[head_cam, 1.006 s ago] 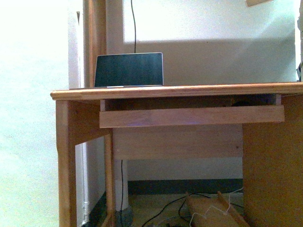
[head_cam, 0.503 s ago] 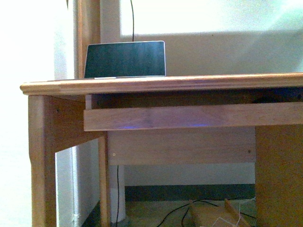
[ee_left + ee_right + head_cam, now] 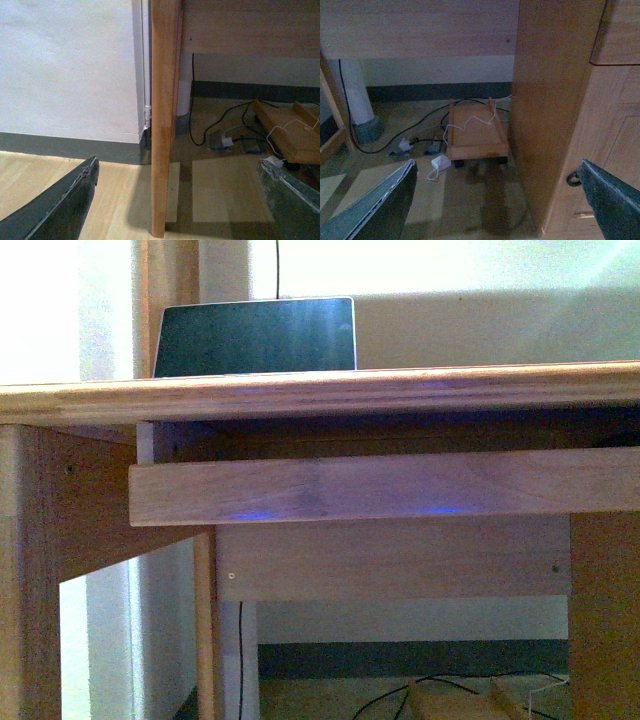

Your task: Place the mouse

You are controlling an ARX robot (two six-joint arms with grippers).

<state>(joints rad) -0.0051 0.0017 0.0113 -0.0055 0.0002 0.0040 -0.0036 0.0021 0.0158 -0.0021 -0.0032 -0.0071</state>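
On top of the light brown wooden desk top (image 3: 400, 390) stands a dark flat laptop screen (image 3: 255, 335). Just under the top hangs a long wooden board (image 3: 380, 485) with two faint blue spots on it. The mouse cannot be seen in any picture, so I cannot tell where it is.

The left claw (image 3: 177, 164) hangs low beside a tall wooden desk leg (image 3: 162, 115). Its two fingers are wide apart and hold nothing. The right claw (image 3: 498, 163) is also spread wide and empty, above a small wooden cart (image 3: 475, 132) on the floor.

A mouse is most likely light, hard and smooth, so it could slip. It should be best to pinch it across its two sides, near the middle, with a soft squeeze. It does not bend, and a drop could hurt it.
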